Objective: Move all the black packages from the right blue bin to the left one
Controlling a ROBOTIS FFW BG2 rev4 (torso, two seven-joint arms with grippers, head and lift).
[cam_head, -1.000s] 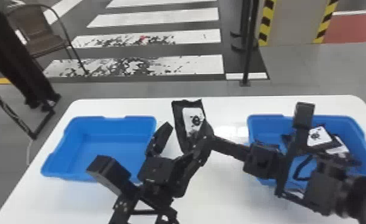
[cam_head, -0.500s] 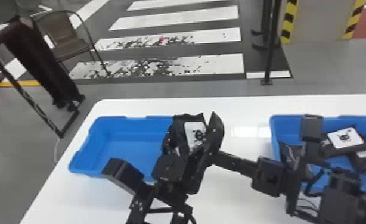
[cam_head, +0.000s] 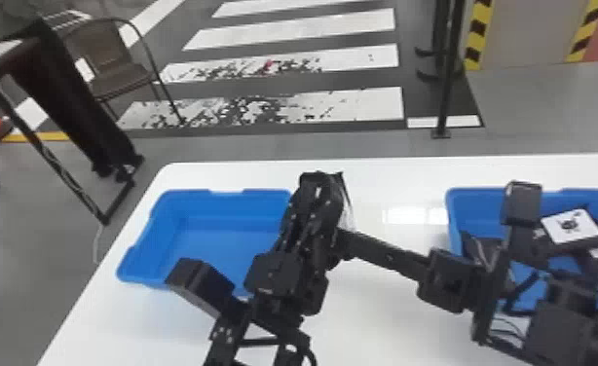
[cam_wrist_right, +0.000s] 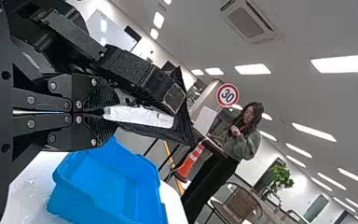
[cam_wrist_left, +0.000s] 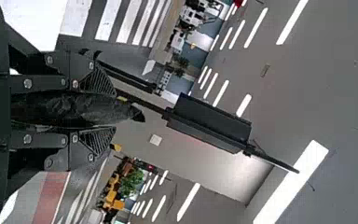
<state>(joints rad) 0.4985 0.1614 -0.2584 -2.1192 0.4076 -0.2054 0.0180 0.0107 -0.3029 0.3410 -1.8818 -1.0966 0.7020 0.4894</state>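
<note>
In the head view my left gripper (cam_head: 315,194) is up beside the left blue bin's (cam_head: 225,238) right end, with a black package (cam_head: 344,194) at its fingers. My right gripper (cam_head: 344,243) meets it from the right. In the left wrist view, my left gripper (cam_wrist_left: 98,109) is shut on the package (cam_wrist_left: 70,108), which lies between both pads. The right wrist view shows my right gripper (cam_wrist_right: 107,112) pinching the white-labelled package (cam_wrist_right: 140,116) by an edge. More black packages (cam_head: 570,226) lie in the right blue bin (cam_head: 451,214), partly hidden by my right arm.
The white table (cam_head: 376,316) carries both bins, with a gap between them. My right forearm crosses over the right bin's front. Beyond the table are a chair (cam_head: 108,63) and a black post (cam_head: 449,73).
My left gripper's fingers stood apart near the package; they have come around it and closed. The head view has shifted, so the table and bins sit farther right.
</note>
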